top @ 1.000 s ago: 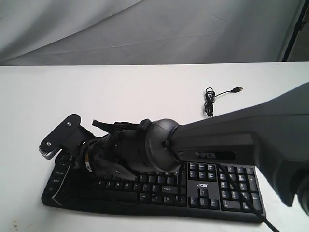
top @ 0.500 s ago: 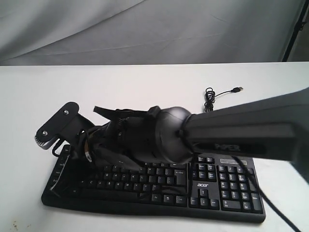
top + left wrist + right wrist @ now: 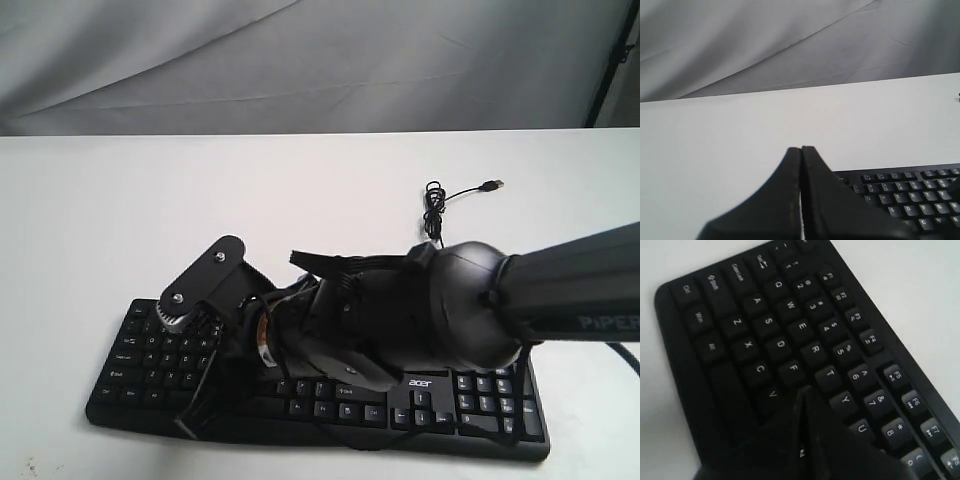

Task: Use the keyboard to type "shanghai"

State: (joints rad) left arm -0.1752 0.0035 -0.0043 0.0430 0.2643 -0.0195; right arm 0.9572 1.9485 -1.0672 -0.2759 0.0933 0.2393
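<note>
The black keyboard [image 3: 150,350] lies along the near edge of the white table, its acer logo [image 3: 420,381] showing under my right arm. My right gripper [image 3: 197,398] reaches across over the left half of the letter keys. In the right wrist view the right gripper [image 3: 802,390] is shut, its tip over the spot between the F, V, T and Y keys of the keyboard [image 3: 765,320]. I cannot tell whether it touches a key. My left gripper [image 3: 801,149] is shut and empty over bare table, left of the keyboard [image 3: 910,195]. The exterior view does not show it.
The keyboard's thin cable [image 3: 435,212] is coiled on the white table [image 3: 300,190] behind the keyboard, and its USB plug [image 3: 490,186] lies loose. A grey cloth backdrop [image 3: 300,60] hangs behind the table. The right arm [image 3: 560,290] covers the keyboard's middle.
My right arm has swung rightward along the keyboard. Its gripper went from the left end of the keys to the middle-left letters. The keyboard's left end is now uncovered.
</note>
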